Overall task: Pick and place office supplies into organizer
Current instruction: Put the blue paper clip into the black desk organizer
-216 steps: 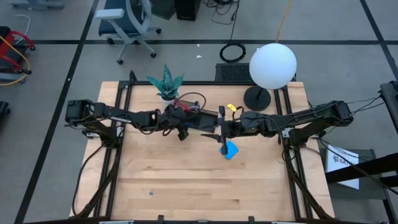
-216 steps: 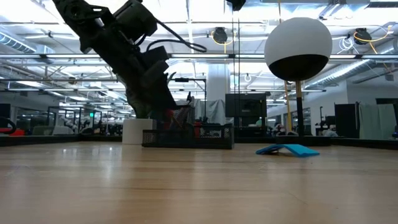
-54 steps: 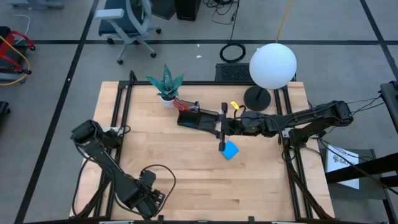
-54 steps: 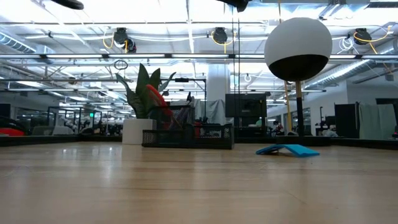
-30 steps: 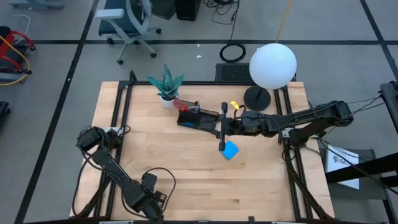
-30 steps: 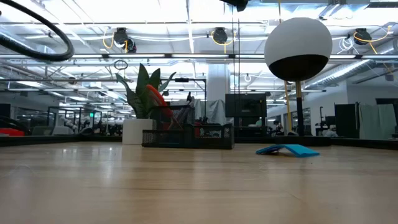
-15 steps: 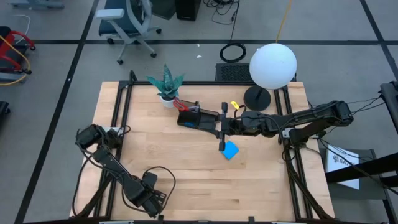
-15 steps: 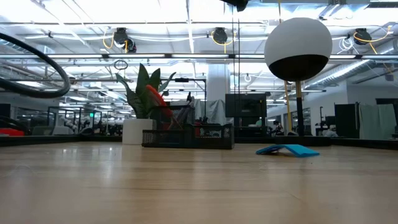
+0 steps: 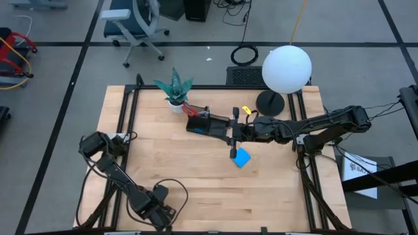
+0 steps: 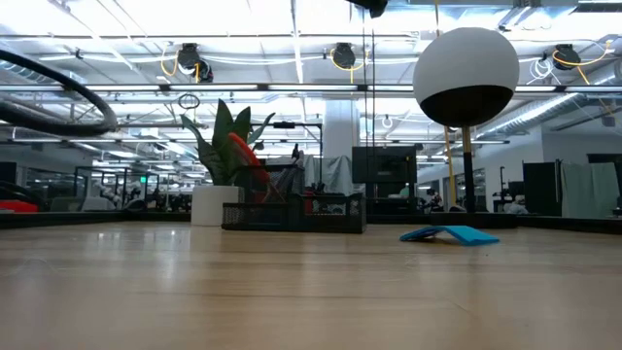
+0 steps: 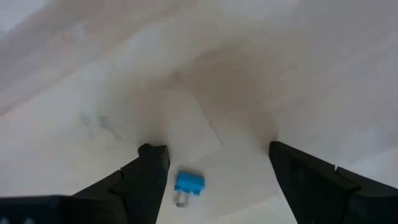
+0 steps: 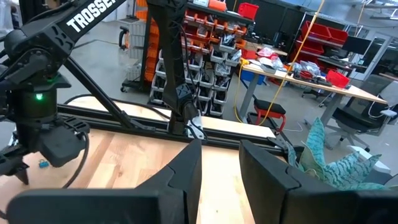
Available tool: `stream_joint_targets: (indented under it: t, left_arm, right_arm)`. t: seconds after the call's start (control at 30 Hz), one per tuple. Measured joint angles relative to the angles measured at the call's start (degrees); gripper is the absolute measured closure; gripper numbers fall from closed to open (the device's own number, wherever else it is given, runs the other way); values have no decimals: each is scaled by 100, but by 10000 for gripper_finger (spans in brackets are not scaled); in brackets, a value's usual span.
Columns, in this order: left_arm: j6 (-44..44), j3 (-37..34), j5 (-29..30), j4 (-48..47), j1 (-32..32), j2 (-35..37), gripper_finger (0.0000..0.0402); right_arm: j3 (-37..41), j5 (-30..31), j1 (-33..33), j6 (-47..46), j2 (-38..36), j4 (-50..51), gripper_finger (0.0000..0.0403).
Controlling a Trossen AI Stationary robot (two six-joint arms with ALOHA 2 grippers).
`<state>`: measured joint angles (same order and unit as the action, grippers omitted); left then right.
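My left gripper (image 11: 214, 149) is open and low over the table near its near edge (image 9: 160, 207). The tiny blue binder clip lies on the wood between its fingers, nearer one finger and touching neither. My right gripper (image 9: 232, 136) hovers open and empty at mid-table, between the black organizer (image 9: 208, 124) and the bright blue notepad (image 9: 242, 157), which lies on the table with one edge raised (image 10: 449, 234). Red-handled scissors (image 10: 243, 151) stand in the organizer, handles up. The pens do not show apart.
A green potted plant (image 9: 174, 88) stands just behind the organizer's left end. The lamp's round black base (image 9: 269, 103) and white globe (image 9: 286, 68) are at the far right. Bare wood lies between the two grippers. Black frame rails (image 9: 124, 130) run along the table's sides.
My left gripper has moved from the organizer to the table's near edge, and its cable loop has shifted with it. The right arm, notepad and organizer have kept still.
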<state>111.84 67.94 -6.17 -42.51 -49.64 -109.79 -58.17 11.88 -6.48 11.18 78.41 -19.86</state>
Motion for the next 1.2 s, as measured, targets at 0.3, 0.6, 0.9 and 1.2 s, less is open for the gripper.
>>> stream_joint_targets:
  t: [0.3, 0.6, 0.9, 1.2]
  left_arm:
    - [-460, -4, -180, 174, -206, 91, 110]
    - [-636, -4, 301, 293, -204, 111, 110]
    - [-913, -2, 602, 344, -204, 115, 110]
    - [-46, -2, 241, 364, -138, 115, 110]
  right_arm:
    - [0, 0, 0, -2, 2, 0, 303]
    - [0, 0, 0, -140, 2, 2, 303]
    - [0, 0, 0, -199, 2, 0, 303]
    - [0, 0, 0, -199, 4, 1, 303]
